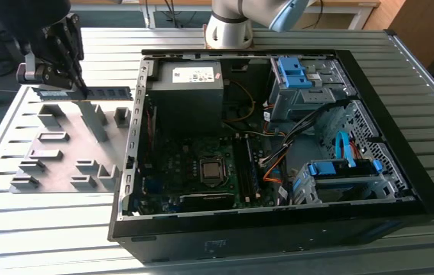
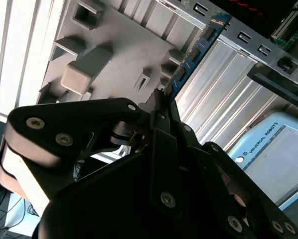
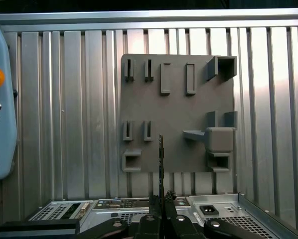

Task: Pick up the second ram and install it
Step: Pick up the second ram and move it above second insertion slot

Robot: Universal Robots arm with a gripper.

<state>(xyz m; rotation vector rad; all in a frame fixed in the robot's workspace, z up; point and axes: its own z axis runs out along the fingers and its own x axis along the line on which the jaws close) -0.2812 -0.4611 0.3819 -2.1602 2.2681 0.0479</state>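
Gripping the second ram (image 1: 86, 93) by one end, the gripper (image 1: 77, 90) has its fingers pinched shut on the blue stick, which juts out level toward the exterior view's right. It sits up in the air over the edge of the grey holder plate (image 1: 63, 150), apparently clear of the plate's blocks and well apart from the open computer case (image 1: 400, 172) lying on the slatted metal table (image 1: 40, 229). Both wrist views show the stick (image 2: 194, 52) (image 3: 161, 159) running straight out from the closed jaws (image 2: 159, 102) (image 3: 161, 199).
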